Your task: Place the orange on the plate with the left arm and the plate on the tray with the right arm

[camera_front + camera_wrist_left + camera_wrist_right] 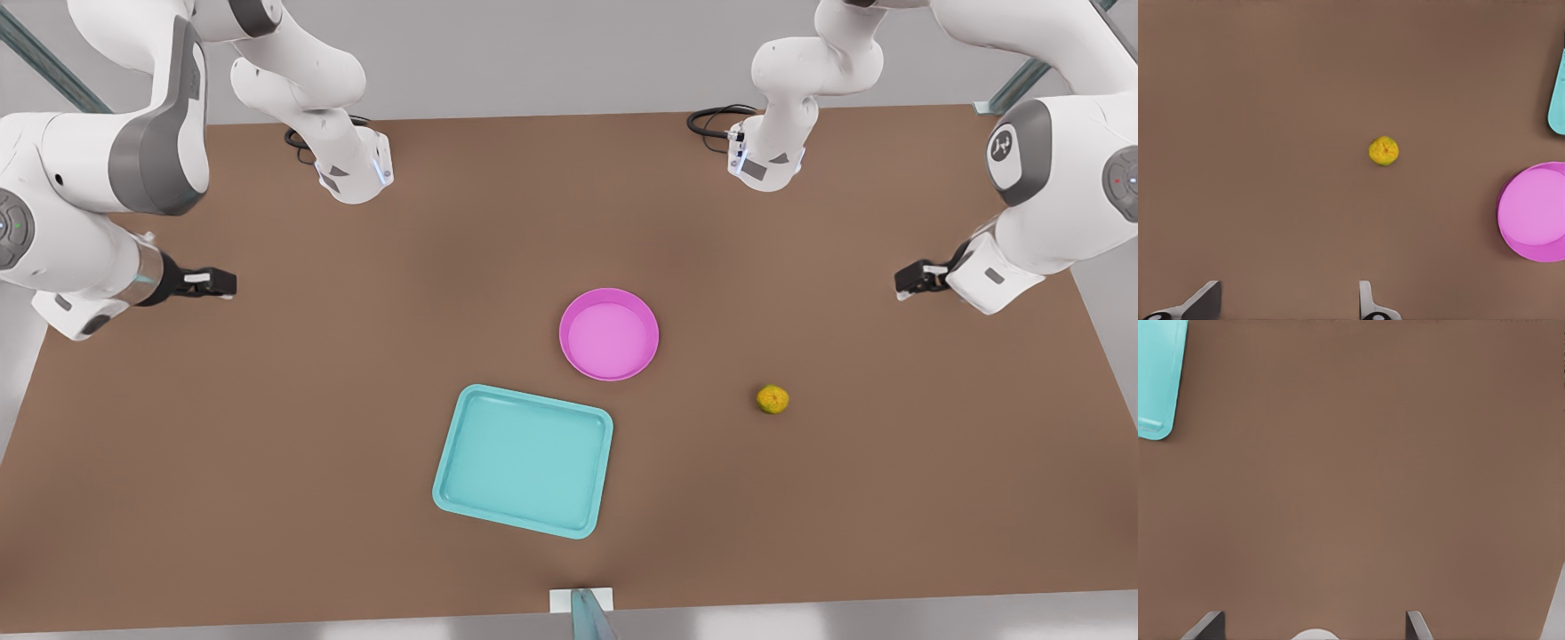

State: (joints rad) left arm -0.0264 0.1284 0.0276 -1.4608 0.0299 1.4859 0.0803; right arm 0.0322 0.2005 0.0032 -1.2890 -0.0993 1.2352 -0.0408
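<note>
Front view: the orange [773, 399] lies on the brown desk [267, 462] at four o'clock from the plate [609, 334], well apart; the tray [524, 461] sits near the plate's seven o'clock.
Left wrist view: left gripper [1288, 303] over the desk, jaws spread wide, empty, the orange beyond them.
Right wrist view: right gripper [1315, 623] hovers over bare desk, jaws wide apart, holding nothing; a tray corner shows.

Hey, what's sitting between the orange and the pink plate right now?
Nothing: in the front view, bare brown table separates the orange from the plate. The left wrist view shows the same empty stretch.
</note>
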